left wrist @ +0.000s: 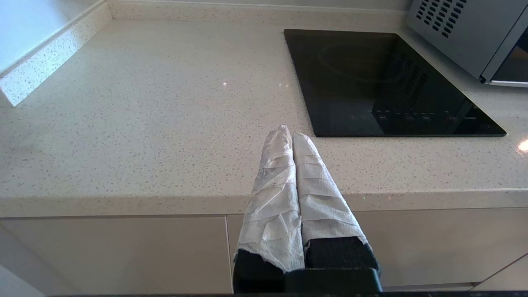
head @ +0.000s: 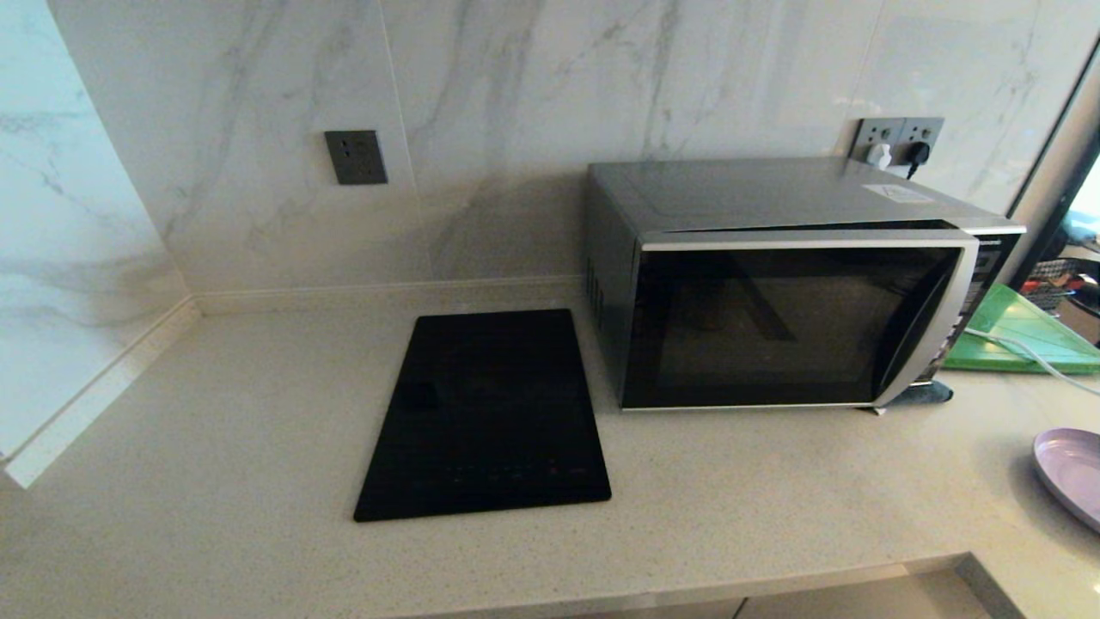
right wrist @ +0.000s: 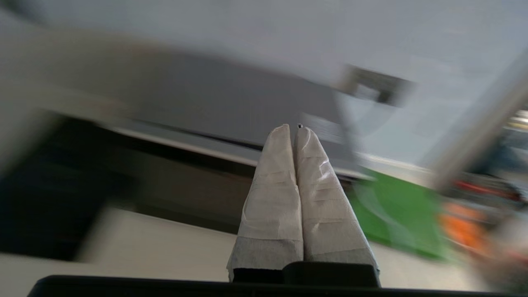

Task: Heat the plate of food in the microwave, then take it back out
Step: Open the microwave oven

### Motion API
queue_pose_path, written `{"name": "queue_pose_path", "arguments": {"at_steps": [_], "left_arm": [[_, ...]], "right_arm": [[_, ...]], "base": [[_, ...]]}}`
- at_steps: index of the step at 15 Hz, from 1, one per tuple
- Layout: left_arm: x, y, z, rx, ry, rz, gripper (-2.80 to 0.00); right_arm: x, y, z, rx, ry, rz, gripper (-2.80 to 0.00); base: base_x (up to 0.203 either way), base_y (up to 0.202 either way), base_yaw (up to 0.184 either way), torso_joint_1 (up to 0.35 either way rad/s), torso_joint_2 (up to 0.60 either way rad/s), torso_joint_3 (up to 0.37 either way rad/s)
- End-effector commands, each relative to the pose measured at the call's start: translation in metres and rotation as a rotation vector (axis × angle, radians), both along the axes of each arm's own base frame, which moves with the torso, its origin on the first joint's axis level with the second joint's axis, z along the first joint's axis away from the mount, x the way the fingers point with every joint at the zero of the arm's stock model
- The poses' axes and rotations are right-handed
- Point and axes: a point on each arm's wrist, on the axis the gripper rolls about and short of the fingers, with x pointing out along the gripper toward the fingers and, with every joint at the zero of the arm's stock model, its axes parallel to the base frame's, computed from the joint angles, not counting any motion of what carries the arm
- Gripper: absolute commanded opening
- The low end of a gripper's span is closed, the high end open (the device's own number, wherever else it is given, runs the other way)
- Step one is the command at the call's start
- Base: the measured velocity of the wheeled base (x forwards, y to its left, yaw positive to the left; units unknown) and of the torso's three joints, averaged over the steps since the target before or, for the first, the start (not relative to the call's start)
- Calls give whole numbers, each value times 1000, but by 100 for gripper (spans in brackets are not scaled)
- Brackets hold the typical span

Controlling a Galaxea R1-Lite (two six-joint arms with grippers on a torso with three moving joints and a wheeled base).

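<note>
A speckled beige stone countertop (head: 215, 413) is seen running along white marble-look wall tiles (head: 258, 129), with a grey wall socket (head: 356, 156) set in them. The left gripper (left wrist: 288, 133), white-wrapped fingers pressed together with nothing between them, is held off the countertop's front edge, ahead of the flat black glass cooktop (head: 485, 417), which is set mid-counter. Just right of it, toward the back edge, the boxy silver-grey microwave (head: 773, 284) is placed; its black glass door is slightly ajar at the handle side. The right gripper (right wrist: 293, 130), fingers likewise closed and holding nothing, is pointed toward the microwave's front; it is out of the head view. A green cutting board (head: 1023, 335) is laid right of the microwave. The round lavender-purple plate (head: 1074, 471) is placed at the countertop's far right, only partly in view; food on it cannot be made out.
</note>
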Motion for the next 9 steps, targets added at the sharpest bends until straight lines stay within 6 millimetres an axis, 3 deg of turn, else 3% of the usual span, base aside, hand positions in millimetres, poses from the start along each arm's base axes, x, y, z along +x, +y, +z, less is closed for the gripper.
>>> {"name": "queue_pose_path", "arguments": {"at_steps": [1,6,9], "left_arm": [[0,0,0,0,1,1,-280],[0,0,0,0,1,1,-280],[0,0,0,0,0,1,-280]], "right_arm": [[-6,1,13,157,-2,121,-280],[65,-10,-8,547,244,81,-280],[104,-22,-31,643,415,-17,-280]], "base": [[0,0,0,0,0,0],[0,0,0,0,0,0],[0,0,0,0,0,0]]}}
